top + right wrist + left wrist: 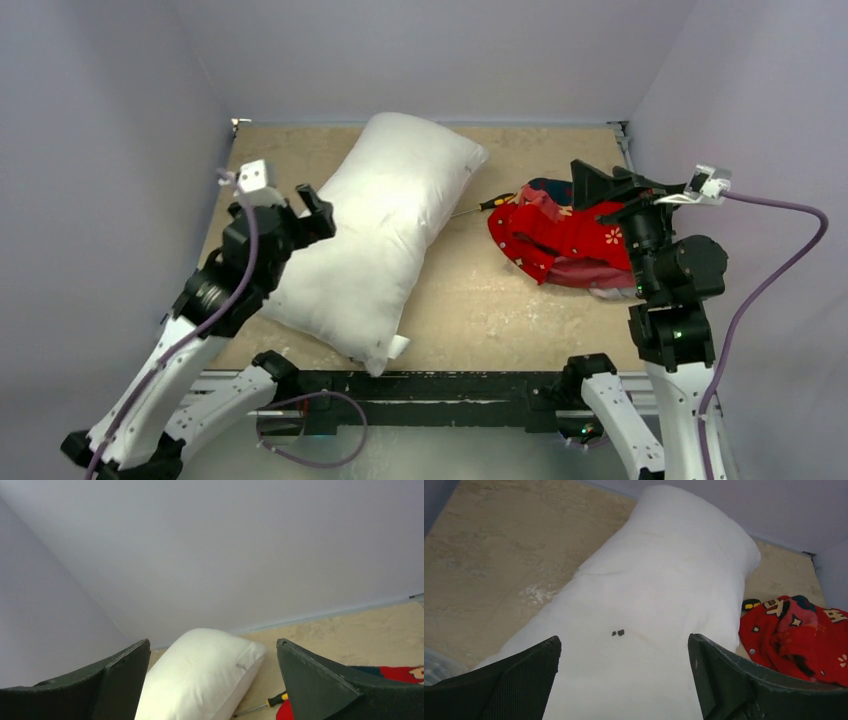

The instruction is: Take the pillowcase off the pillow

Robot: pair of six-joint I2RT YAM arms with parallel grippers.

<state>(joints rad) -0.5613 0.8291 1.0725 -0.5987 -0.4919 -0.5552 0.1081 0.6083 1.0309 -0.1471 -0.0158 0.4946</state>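
Observation:
The bare white pillow (385,225) lies diagonally across the left half of the table, a small tag at its near corner. The red printed pillowcase (560,238) sits crumpled in a heap on the right, apart from the pillow. My left gripper (318,212) hovers open over the pillow's left edge; in the left wrist view the pillow (654,610) with two dark specks fills the gap between the fingers, and the pillowcase (796,637) shows at the right. My right gripper (600,190) stands open above the pillowcase, holding nothing; its wrist view shows the pillow (200,675).
A screwdriver (485,205) with a yellow-black handle lies on the table between pillow and pillowcase, also seen as the screwdriver (265,702). Lilac walls close the table on three sides. A purple cable (780,260) loops off the right arm.

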